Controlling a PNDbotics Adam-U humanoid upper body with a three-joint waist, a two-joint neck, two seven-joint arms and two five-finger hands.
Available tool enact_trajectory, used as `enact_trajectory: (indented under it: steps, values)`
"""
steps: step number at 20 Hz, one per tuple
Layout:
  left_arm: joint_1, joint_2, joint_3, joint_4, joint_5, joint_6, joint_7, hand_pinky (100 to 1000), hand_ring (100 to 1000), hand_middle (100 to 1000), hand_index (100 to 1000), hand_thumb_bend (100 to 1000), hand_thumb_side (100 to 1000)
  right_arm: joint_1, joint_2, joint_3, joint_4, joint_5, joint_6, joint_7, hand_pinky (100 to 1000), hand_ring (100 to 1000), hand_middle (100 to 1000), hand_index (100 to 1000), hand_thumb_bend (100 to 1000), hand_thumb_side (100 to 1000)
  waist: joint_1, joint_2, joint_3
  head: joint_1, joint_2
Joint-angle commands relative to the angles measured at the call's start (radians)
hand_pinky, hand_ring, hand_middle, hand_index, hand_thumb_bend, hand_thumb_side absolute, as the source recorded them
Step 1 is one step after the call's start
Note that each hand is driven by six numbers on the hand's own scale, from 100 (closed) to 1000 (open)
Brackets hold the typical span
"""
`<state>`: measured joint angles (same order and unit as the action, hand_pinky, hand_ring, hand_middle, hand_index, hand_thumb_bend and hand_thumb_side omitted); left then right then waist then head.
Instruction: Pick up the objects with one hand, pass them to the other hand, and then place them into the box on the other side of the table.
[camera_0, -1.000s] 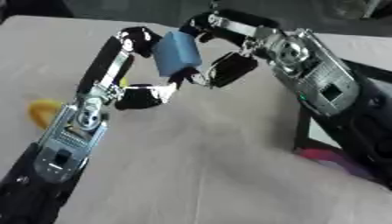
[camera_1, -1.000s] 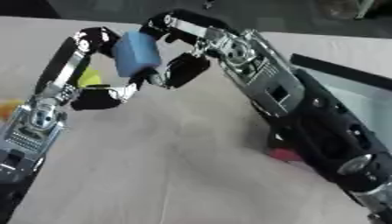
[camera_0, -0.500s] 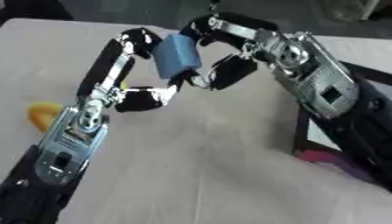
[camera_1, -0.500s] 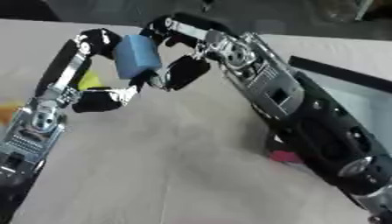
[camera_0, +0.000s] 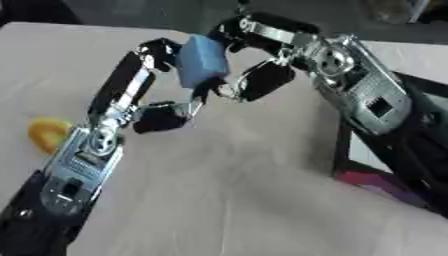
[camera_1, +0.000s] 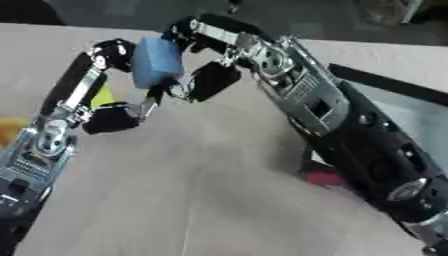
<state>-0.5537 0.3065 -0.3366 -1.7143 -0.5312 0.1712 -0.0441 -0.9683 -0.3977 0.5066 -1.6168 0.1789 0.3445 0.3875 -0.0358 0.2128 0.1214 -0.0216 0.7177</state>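
We see a blue block (camera_0: 201, 60) in the upper middle of the frame, held above the table (camera_0: 227, 200) between both hands. It stands roughly upright, tilted a little.

Left hand (camera_0: 162, 102) comes up from the lower left. Its fingers curl around the block's left side and lower end; one dark fingertip sits at the block's upper left corner, and another finger (camera_0: 159, 117) is bent below it.

Right hand (camera_0: 258, 70) reaches in from the upper right. Fingers arch over the block's top edge, and a dark thumb (camera_0: 262, 82) lies just beside the block's lower right. Contact with the block looks likely at the top. We cannot tell whether this hand actually clasps the block or only touches it.

At the left edge a yellow ring-like thing (camera_0: 45, 134) lies on the table, well apart from the hands. A second small yellow piece (camera_1: 103, 95) shows behind the left arm in the right eye view.

At the right edge, a dark box (camera_0: 350, 150) sits partly hidden under the right arm. A pink-red thing (camera_0: 376, 181) lies at the box's near side.
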Motion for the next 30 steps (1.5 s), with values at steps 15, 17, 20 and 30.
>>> enact_trajectory:
  steps: [15, 17, 20, 30]
  values:
    - [0.034, 0.06, 0.053, 0.018, -0.012, 0.067, 0.073, 723, 712, 712, 826, 378, 370, 0.061, -0.138, -0.09, -0.133, -0.053, 0.04, -0.02, 893, 861, 572, 569, 116, 100, -0.004, -0.035, -0.029, -0.021, 0.011]
    - [0.039, 0.069, 0.058, 0.016, -0.008, 0.07, 0.081, 721, 710, 708, 819, 369, 366, 0.111, -0.169, -0.121, -0.162, -0.086, 0.043, -0.043, 898, 872, 587, 579, 101, 100, -0.004, -0.035, -0.032, -0.025, 0.011]
    - [0.042, 0.076, 0.063, 0.013, -0.003, 0.073, 0.089, 722, 709, 707, 813, 365, 370, 0.181, -0.208, -0.166, -0.182, -0.136, 0.044, -0.092, 901, 877, 590, 582, 100, 100, -0.003, -0.033, -0.034, -0.027, 0.007]
    - [0.041, 0.075, 0.076, 0.009, 0.0, 0.077, 0.106, 722, 709, 708, 809, 359, 379, 0.373, -0.34, -0.3, -0.279, -0.261, 0.031, -0.173, 907, 889, 610, 602, 100, 100, -0.001, -0.027, -0.04, -0.057, 0.009]
